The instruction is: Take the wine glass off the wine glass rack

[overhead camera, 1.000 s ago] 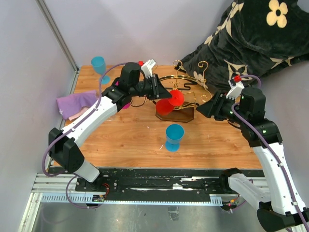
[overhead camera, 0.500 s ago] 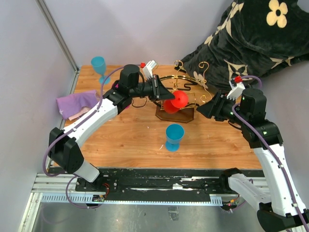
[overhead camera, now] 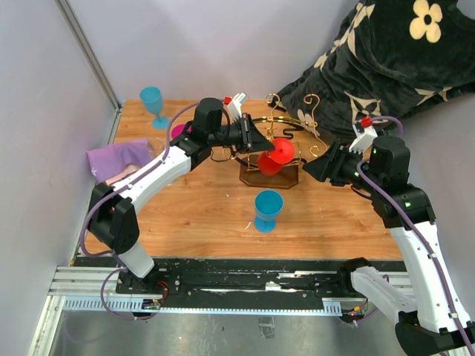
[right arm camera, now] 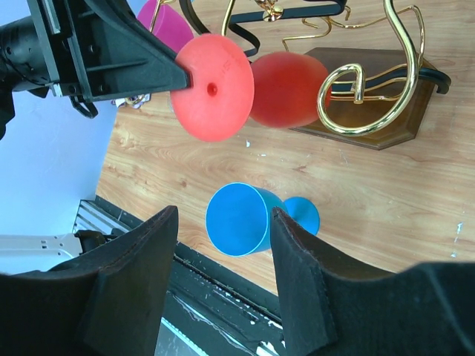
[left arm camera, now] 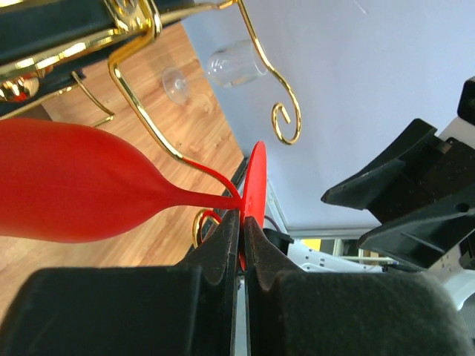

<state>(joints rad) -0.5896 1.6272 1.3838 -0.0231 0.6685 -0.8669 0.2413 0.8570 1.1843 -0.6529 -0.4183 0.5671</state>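
The left gripper (left arm camera: 239, 222) pinches the foot of the red wine glass (left arm camera: 74, 182), its jaws almost together on the thin disc. The glass lies sideways (bowl over the dark base) among the gold arms of the wine glass rack (overhead camera: 292, 175). The right gripper (right arm camera: 223, 213) hangs just right of the rack, jaws about half open.

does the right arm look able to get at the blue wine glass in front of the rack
Probably yes. The right gripper is open beside the wine glass rack, and the blue wine glass stands alone on the table just ahead of it, with nothing between them.
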